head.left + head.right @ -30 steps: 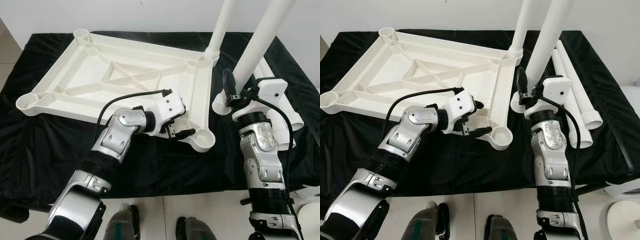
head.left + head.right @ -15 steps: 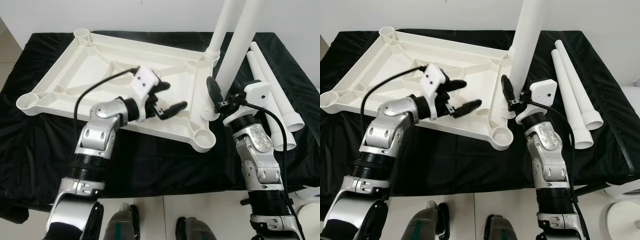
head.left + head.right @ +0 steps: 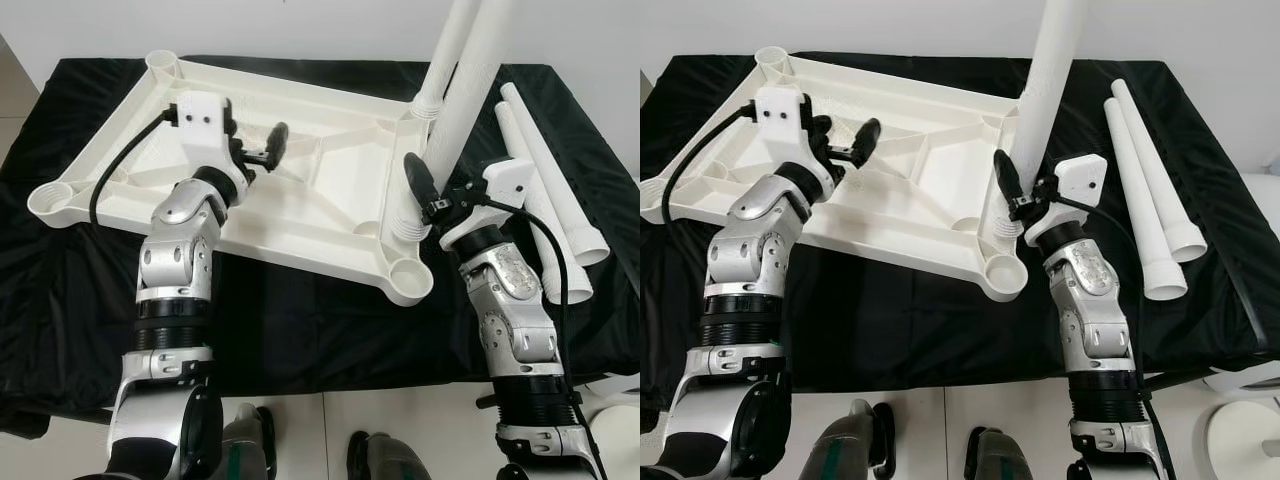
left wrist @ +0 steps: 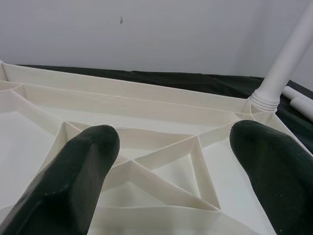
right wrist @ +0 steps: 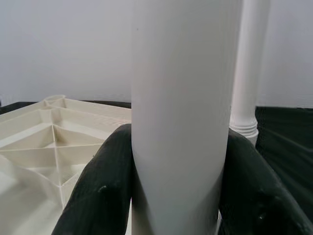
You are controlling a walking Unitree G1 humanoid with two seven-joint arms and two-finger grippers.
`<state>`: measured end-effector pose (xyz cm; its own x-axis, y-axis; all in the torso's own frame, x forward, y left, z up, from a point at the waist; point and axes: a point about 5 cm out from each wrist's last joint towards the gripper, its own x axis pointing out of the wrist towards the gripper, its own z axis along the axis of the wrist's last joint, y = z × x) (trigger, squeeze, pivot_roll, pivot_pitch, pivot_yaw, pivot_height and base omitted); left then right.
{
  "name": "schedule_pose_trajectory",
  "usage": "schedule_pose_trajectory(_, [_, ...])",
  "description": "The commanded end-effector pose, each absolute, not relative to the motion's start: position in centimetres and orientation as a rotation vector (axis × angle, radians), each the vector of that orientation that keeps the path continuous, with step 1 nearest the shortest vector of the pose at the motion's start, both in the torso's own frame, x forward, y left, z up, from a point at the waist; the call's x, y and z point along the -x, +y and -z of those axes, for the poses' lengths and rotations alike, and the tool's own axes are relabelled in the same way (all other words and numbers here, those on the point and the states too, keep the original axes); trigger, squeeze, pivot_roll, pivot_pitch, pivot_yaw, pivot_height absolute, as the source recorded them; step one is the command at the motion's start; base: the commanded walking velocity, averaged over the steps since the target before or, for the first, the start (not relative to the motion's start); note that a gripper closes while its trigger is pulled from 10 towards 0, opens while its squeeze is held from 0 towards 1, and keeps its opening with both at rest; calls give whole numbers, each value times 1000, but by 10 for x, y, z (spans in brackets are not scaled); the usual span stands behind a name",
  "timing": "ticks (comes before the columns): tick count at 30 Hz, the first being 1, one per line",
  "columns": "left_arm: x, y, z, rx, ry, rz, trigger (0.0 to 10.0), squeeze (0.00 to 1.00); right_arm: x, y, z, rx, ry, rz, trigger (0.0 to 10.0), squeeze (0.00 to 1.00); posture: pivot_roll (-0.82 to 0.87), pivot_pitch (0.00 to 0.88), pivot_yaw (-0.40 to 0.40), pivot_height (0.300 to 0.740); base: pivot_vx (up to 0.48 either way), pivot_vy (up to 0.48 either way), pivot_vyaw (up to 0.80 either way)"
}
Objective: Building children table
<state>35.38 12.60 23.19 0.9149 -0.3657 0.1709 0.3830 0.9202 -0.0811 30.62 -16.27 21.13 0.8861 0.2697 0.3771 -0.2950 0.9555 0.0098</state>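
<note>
The white tabletop (image 3: 330,190) lies upside down on the black cloth, its ribs facing up. One white leg (image 3: 445,50) stands in its far right corner socket. My right gripper (image 3: 432,190) is shut on a second leg (image 3: 470,90), holding it nearly upright with its threaded end over the tabletop's right rail, just behind the empty front right socket (image 3: 408,275). In the right wrist view both fingers (image 5: 105,186) press that held leg (image 5: 181,98). My left gripper (image 3: 255,145) hovers open over the tabletop's left middle; its fingers (image 4: 78,171) are wide apart with nothing between them.
Two spare legs (image 3: 545,190) lie side by side on the cloth at the right. The sockets at the front left (image 3: 50,200) and far left (image 3: 163,65) are empty. The black table's front edge (image 3: 320,375) is close to my feet. A white round object (image 3: 1245,440) sits on the floor at right.
My left gripper left the front right corner and rose back and left over the tabletop. My right gripper carried its leg left, from beside the tabletop to over its right rail.
</note>
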Motion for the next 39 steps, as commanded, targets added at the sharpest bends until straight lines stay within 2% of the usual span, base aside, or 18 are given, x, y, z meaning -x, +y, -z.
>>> schedule_pose_trajectory(1, [-354,129,-221,102,-82,316,10000,0,-311,-164,-212,-103,-352,-250,10000,0,46,111,-9,740,0,0,0])
schedule_pose_trajectory(8, [-351,128,-213,52,-16,294,10000,0,-313,-163,-219,-96,-377,-209,10000,0,41,102,-12,740,0,0,0])
schedule_pose_trajectory(14, [-349,130,-215,49,-25,267,10000,0,-312,-162,-222,-90,-393,-211,10000,0,37,94,-13,740,0,0,0])
schedule_pose_trajectory(22, [-350,151,-217,61,-73,215,10000,0,-312,-159,-218,-56,-391,-231,10000,0,36,75,-50,740,0,0,0])
schedule_pose_trajectory(25, [-351,153,-217,85,-71,216,10000,0,-313,-160,-219,-57,-390,-232,10000,0,45,78,-43,740,0,0,0])
schedule_pose_trajectory(26, [-351,153,-218,76,-79,210,10000,0,-315,-162,-219,-52,-391,-231,10000,0,57,86,-11,740,0,0,0])
schedule_pose_trajectory(30, [-350,155,-221,86,-92,200,10000,0,-317,-164,-220,-43,-401,-228,10000,0,49,85,13,740,0,0,0])
schedule_pose_trajectory(31, [-349,156,-222,61,-104,198,10000,0,-317,-164,-221,-35,-410,-230,10000,0,35,80,-15,740,0,0,0])
schedule_pose_trajectory(39, [-350,158,-224,5,-146,185,10000,0,-318,-161,-226,-22,-424,-254,10000,0,34,86,-36,740,0,0,0])
